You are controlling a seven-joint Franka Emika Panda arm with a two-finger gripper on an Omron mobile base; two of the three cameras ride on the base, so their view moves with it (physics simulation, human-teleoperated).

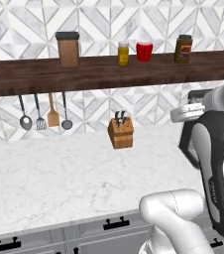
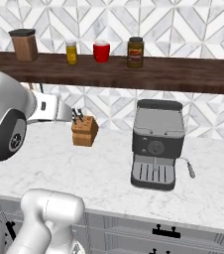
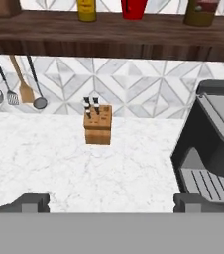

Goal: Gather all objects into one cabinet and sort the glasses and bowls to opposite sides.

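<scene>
One small red cup (image 1: 144,51) (image 2: 101,51) stands on the dark wooden wall shelf (image 1: 94,74), between a yellow jar and an amber jar; its lower part also shows at the top of the hand view, red cup (image 3: 134,9). My gripper (image 3: 111,202) hovers over the marble counter, in front of that shelf. It is open, its fingertips (image 3: 34,201) far apart with nothing between them. The grey cabinet, the black bowl, the beige cup and the other red cup are out of view.
A wooden knife block (image 1: 121,132) (image 3: 98,125) sits on the counter ahead. To its right stands a dark espresso machine (image 2: 156,146) (image 3: 213,144). The shelf also carries a brown canister (image 1: 68,48), a yellow jar (image 1: 123,53) and an amber jar (image 1: 183,48). Utensils (image 1: 42,113) hang beneath it.
</scene>
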